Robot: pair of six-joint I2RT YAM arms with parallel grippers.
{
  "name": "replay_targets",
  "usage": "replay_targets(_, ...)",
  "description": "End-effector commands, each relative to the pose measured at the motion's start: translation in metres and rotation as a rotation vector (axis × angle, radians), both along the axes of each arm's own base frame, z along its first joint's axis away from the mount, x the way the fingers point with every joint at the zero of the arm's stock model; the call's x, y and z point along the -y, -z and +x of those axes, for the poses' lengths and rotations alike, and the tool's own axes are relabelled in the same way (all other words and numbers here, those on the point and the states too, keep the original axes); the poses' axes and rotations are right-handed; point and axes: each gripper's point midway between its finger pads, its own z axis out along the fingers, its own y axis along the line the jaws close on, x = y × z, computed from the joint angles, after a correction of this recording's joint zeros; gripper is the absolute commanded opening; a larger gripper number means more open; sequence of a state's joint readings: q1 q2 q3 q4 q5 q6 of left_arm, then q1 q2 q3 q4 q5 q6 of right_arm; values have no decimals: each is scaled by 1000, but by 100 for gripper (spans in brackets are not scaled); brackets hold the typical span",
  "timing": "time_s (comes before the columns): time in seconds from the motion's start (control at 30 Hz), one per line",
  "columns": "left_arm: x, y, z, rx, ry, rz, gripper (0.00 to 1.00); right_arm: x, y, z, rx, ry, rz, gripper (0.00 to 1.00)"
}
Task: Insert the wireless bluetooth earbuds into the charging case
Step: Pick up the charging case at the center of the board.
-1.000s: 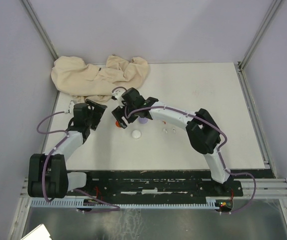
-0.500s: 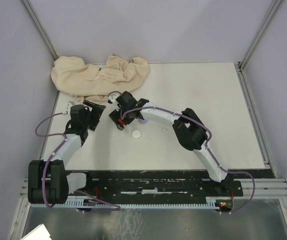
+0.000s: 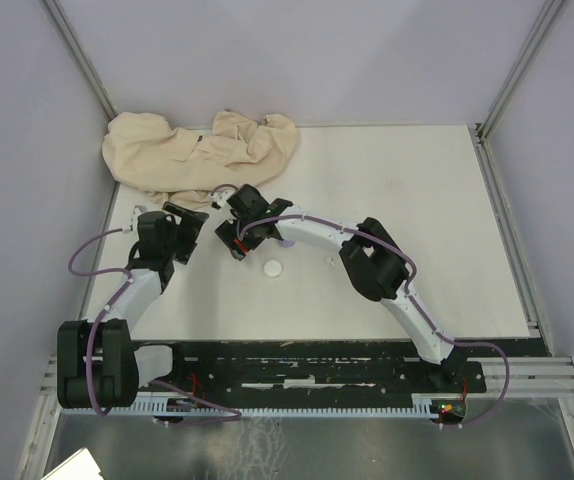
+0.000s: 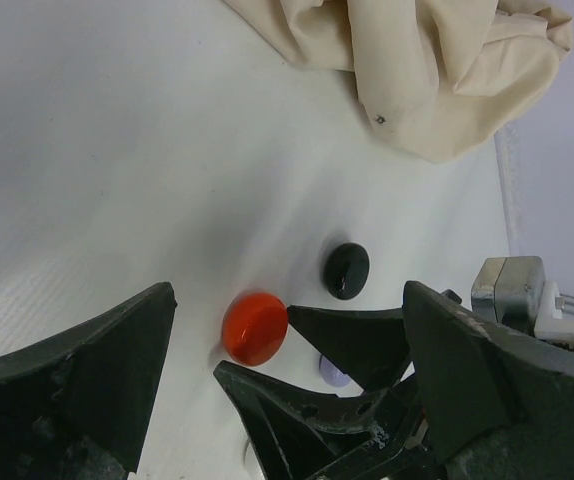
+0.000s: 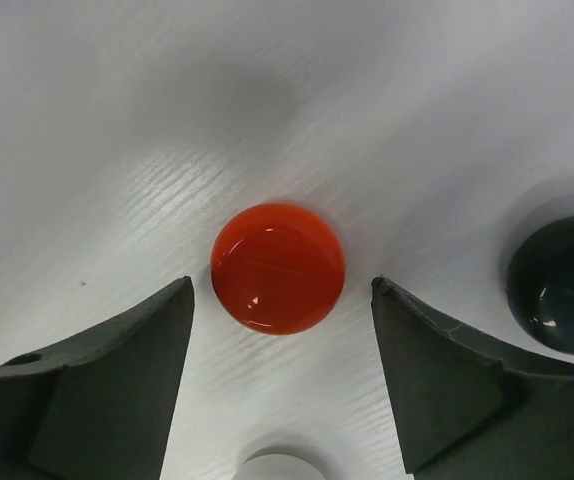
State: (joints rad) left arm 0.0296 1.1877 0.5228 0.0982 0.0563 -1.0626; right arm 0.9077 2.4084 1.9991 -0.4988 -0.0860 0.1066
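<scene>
A round red charging case (image 5: pixel 278 267) lies on the white table, level with the tips of my right gripper (image 5: pixel 281 292), which is open and straddles it without touching. The left wrist view shows the same red case (image 4: pixel 255 327) between the right gripper's fingers (image 4: pixel 352 335). A black case (image 5: pixel 564 285) lies to its right, a white case (image 5: pixel 279 468) below it, and a pale purple one (image 4: pixel 335 372) peeks out behind the finger. My left gripper (image 4: pixel 289 290) hangs open and empty just left of them. One tiny white earbud (image 3: pixel 329 261) lies right of the white case (image 3: pixel 272 268).
A crumpled beige cloth (image 3: pixel 199 152) lies at the table's back left, close behind both grippers. The right arm (image 3: pixel 367 255) stretches leftward across the table's middle. Walls close in the table on the left, back and right.
The right arm has swung further left and its gripper has come down round the red case, jaws slightly narrower. The left gripper has barely moved, still open.
</scene>
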Motion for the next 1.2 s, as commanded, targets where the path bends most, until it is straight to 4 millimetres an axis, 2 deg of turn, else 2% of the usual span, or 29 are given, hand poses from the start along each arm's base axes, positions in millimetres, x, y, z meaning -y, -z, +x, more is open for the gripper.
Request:
replay_targets(0.0, 0, -6, 1, 21, -1, -20, 100, -11, -7, 4, 29, -6, 13, 78)
replay_targets(0.23, -2, -4, 1, 17, -3, -22, 100, -10, 0, 2, 26, 1, -3, 68)
replay_targets(0.53, 0, -4, 2, 21, 12, -30, 99, -7, -5, 6, 57, 7, 2, 42)
replay_targets(0.7, 14, -6, 9, 31, 103, -53, 99, -4, -39, 11, 165, 4, 90, 38)
replay_targets(0.73, 19, -8, 12, 39, 137, -62, 98, -3, -56, 12, 198, 4, 127, 37)
replay_targets(0.87, 43, -11, 19, 71, 276, -135, 93, 11, -96, 17, 246, 11, 229, 36)
replay_targets(1.03, 65, -24, 22, 164, 391, -230, 84, 50, -136, 20, 251, 9, 324, 35)
replay_targets(1.17, 74, -43, 24, 252, 454, -251, 79, 76, -156, 12, 224, -48, 368, 35)
